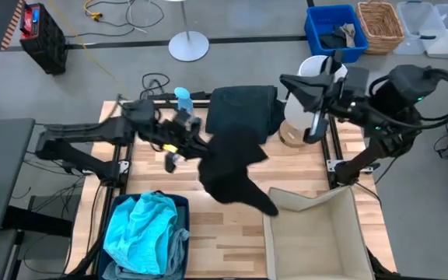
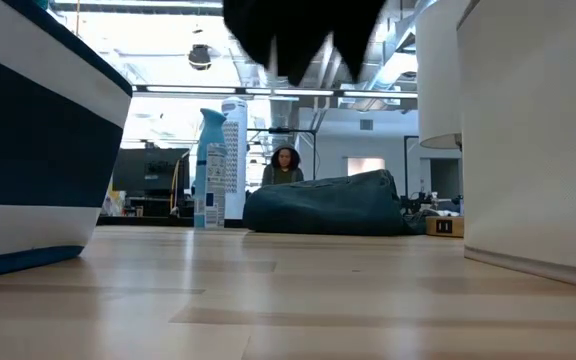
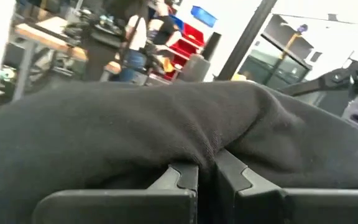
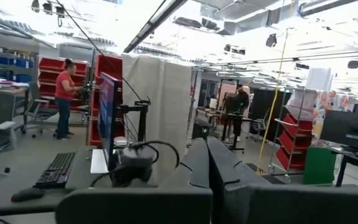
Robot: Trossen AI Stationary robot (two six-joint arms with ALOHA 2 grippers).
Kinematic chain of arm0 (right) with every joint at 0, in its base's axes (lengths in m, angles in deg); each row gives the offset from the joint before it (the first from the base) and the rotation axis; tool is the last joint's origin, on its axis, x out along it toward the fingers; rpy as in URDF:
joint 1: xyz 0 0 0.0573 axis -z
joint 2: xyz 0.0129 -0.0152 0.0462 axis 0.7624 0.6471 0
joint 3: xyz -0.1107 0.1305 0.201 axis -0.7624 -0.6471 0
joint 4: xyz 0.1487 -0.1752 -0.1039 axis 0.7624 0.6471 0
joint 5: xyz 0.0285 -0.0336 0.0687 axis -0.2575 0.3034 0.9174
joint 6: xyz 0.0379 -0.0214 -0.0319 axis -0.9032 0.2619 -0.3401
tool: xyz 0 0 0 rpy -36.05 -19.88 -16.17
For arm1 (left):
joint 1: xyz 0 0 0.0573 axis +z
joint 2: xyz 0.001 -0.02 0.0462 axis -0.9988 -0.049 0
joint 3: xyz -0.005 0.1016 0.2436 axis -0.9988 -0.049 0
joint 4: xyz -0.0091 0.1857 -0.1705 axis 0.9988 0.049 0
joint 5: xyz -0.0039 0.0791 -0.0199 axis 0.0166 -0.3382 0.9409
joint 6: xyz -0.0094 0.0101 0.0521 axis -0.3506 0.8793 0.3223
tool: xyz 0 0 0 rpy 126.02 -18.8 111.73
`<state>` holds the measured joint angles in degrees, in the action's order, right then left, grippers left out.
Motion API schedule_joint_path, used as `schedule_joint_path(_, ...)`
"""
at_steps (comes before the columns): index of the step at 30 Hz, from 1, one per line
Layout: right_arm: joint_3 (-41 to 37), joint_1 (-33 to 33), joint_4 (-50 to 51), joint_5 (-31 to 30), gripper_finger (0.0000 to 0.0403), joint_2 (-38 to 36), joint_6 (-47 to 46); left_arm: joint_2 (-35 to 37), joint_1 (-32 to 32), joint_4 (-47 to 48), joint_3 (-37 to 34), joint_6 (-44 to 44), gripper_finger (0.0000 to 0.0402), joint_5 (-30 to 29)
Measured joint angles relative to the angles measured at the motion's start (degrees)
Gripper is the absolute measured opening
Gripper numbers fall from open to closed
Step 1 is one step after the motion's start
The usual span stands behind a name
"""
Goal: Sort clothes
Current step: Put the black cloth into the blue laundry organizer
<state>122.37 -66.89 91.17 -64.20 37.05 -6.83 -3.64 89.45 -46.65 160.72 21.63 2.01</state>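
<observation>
My left gripper [image 1: 199,148] is shut on the black garment [image 1: 232,167] over the middle of the table. In the low view the garment's lower ends [image 2: 303,35] hang high above the tabletop. The dark teal garment [image 1: 239,109] lies folded on the table's far side and also shows in the low view [image 2: 323,205]. The turquoise garment [image 1: 142,225] and the pale blue one [image 1: 179,243] lie in the blue bin [image 1: 123,204] at the near left. My right gripper [image 4: 207,163] is shut and empty, raised at the far right [image 1: 290,82]. My left gripper pinches a bunched fold of the black garment [image 3: 219,149] between its two fingers [image 3: 179,177]. It comes about level from the table's left. The garment is lifted clear of the table and hangs slack below and to the right of the fingers. I cannot tell how many layers are held.
An open beige box [image 1: 317,233] stands at the near right, and one tail of the black garment [image 1: 269,206] hangs near its left wall. A blue spray bottle [image 1: 183,99] and a white cylinder [image 1: 309,97] stand at the far edge. A blue crate [image 1: 334,31] and a wicker basket [image 1: 379,27] sit on the floor beyond.
</observation>
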Motion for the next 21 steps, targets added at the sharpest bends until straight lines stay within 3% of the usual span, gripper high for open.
schedule_joint_path(8, -0.04, 0.12, 3.42, 0.02, 0.0000, -0.74, -0.14, -15.98, -4.23, 0.03, 14.15, 1.50, 0.0005, 0.01)
schedule_joint_path(16, -0.04, 0.12, 4.39, 0.04, 0.0000, -1.18, -0.12, -32.41, -6.08, -3.63, 36.73, 2.19, 0.0005, 1.74)
schedule_joint_path(21, -0.04, -1.11, 5.06, 0.04, 0.0000, -2.71, -0.12, -42.07, -8.20, -3.38, 50.15, 2.19, 0.0005, 6.22)
